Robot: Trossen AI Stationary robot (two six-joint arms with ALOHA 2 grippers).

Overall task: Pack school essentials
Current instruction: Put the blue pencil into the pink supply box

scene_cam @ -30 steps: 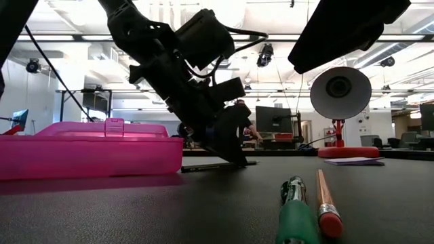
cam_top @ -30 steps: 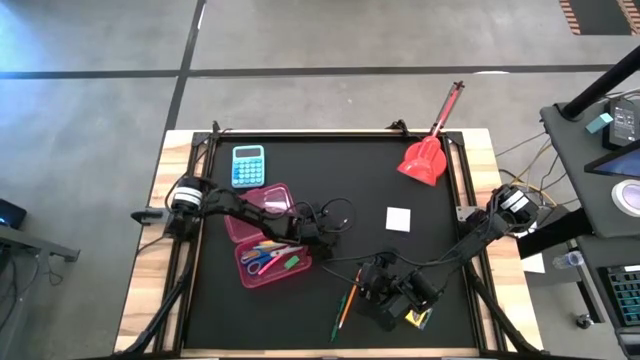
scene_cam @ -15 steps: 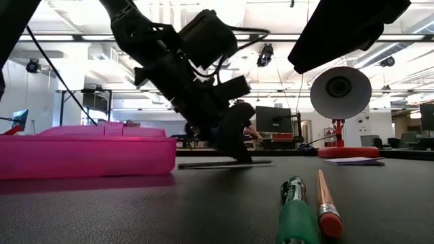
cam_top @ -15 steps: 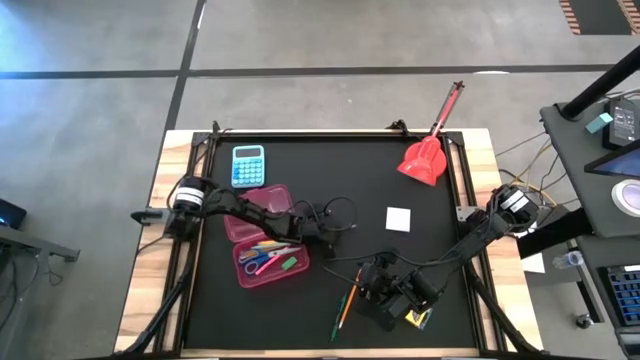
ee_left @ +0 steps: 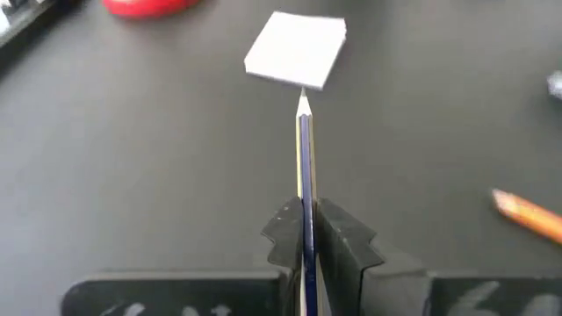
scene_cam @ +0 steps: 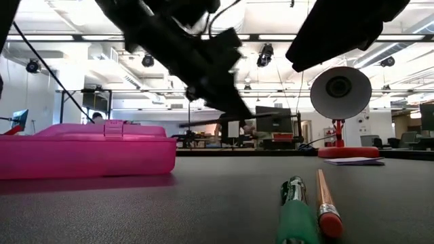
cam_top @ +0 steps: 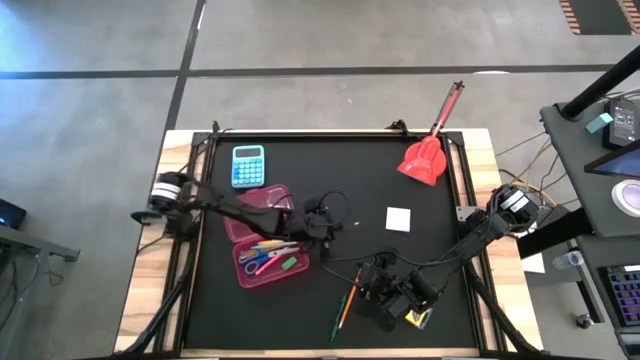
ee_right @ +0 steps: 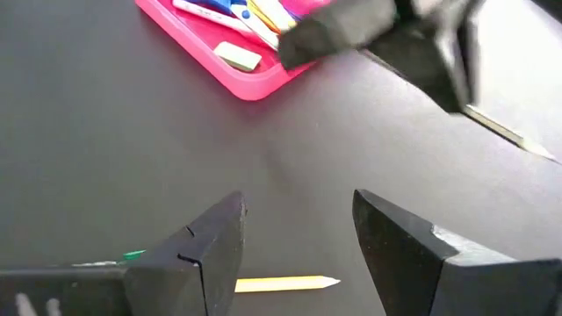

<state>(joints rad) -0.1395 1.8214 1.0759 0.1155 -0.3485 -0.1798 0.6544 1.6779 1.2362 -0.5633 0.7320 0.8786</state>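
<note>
My left gripper (ee_left: 304, 211) hovers just right of the open pink box (cam_top: 241, 268) and is shut on a dark blue pencil (ee_left: 304, 149). In the low view the pencil (scene_cam: 261, 119) hangs level above the table. Blue-handled scissors (cam_top: 262, 263), a green eraser (cam_top: 291, 263) and coloured pencils lie in the box's tray. A green pen (scene_cam: 293, 203) and an orange pencil (scene_cam: 325, 200) lie side by side on the mat near the near edge. My right gripper (ee_right: 299, 237) is open above the mat beside them, with the yellow crayon box (cam_top: 416, 318) next to it. My left gripper pinches the dark blue pencil's shaft (ee_left: 304, 197) between its two fingers. The fingers lie along the pencil, and its sharpened tip (ee_left: 304, 98) sticks out ahead of them. The pencil is lifted clear of the table and sits about level.
A blue calculator (cam_top: 248, 165) lies beyond the box near the far left corner. A white note pad (cam_top: 399, 218) sits right of centre, and a red desk lamp stands at the far right corner. Bare mat lies between box and pad.
My left gripper has risen, shut on the dark blue pencil. A second ago the pencil lay on the mat under the fingers; now it hangs level, clear of the table. The right arm has kept still.
</note>
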